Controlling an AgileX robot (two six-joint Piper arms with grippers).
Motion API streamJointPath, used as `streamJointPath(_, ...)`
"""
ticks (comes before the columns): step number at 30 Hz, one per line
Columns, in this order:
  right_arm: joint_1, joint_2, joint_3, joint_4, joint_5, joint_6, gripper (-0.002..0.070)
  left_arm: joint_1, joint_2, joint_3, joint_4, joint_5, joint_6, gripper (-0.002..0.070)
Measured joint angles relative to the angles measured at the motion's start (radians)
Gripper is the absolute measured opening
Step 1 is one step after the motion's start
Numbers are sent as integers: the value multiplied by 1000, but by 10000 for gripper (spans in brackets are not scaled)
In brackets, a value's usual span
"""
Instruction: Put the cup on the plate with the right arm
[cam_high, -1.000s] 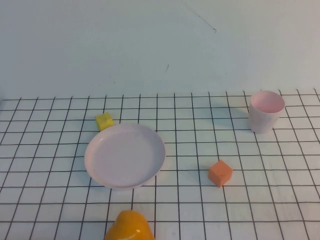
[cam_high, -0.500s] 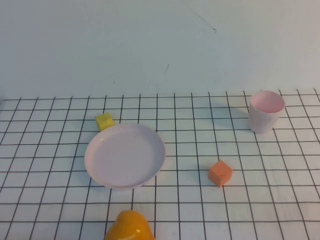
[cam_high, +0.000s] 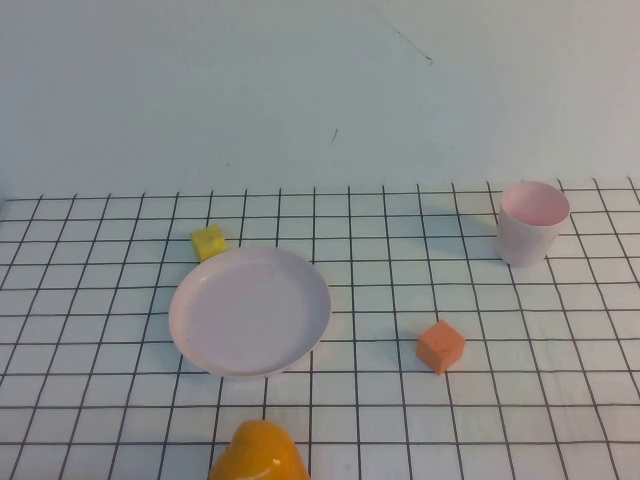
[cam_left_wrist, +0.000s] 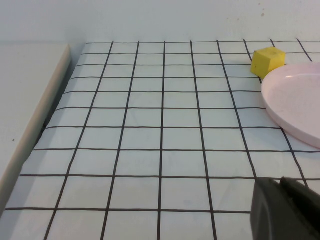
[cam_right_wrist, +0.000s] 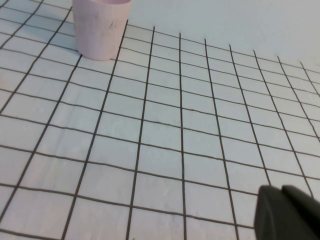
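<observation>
Neither arm shows in high view. Left gripper (cam_left_wrist: 287, 210): only a dark tip in its wrist cam, raised well above the grid, short of the plate (cam_high: 250, 310); fingers look together. Right gripper (cam_right_wrist: 287, 212): same dark tip over bare grid, fingers look together, well apart from the cup (cam_high: 533, 222). Cup upright, far right, nothing touching it; plate left of center. Yellow block (cam_high: 209, 241) just beyond plate's far-left rim. Orange cube (cam_high: 440, 346) betw. plate and cup, nearer. Orange rounded obj (cam_high: 258, 453) at near edge. White table w/ black grid (cam_high: 400, 410), pale wall behind.
</observation>
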Motion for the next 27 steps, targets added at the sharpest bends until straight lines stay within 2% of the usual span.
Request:
streamJointPath(16,0,0,0,1,0,0,-2,0,0,0,0,0,0,-3)
streamJointPath(27,0,0,0,-67,0,0,-2,0,0,0,0,0,0,-3)
